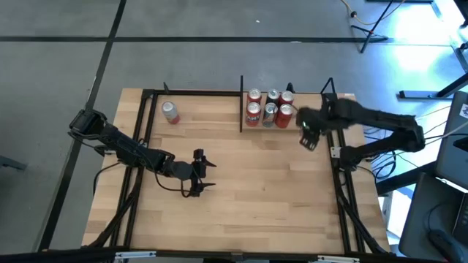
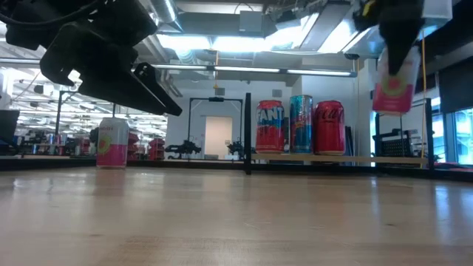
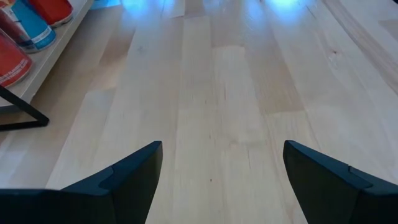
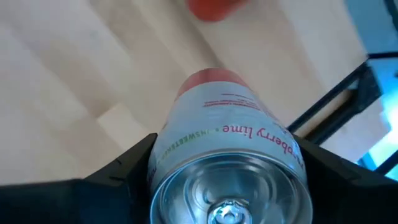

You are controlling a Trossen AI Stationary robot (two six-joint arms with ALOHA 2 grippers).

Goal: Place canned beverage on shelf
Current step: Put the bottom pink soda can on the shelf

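A white and pink can (image 2: 395, 83) hangs in my right gripper (image 1: 307, 136), above the table just near the shelf's right end. The shelf (image 1: 208, 117) is a pale board in a black frame along the table's far side. Three cans (image 1: 269, 109) and more stand on it, to the right of a black upright (image 1: 241, 102). A pink can (image 1: 170, 112) stands on the table, left of the shelf. My left gripper (image 1: 202, 174) is open and empty over the middle of the table; its wrist view shows its fingers (image 3: 134, 171) wide apart above bare wood. My right gripper pinches the can's side wall near its upper end (image 4: 186, 146) between its two fingers, one finger (image 4: 124, 171) on each side. The fingers come from above, pointing down. The can hangs below them, nearly upright, pink end down, lifted clear of the table.
The butcher-block tabletop (image 1: 256, 190) lies bare between the two arms. Black frame rails (image 1: 344, 190) run along the table's left and right sides. The tabletop between the pink can and the upright is bare.
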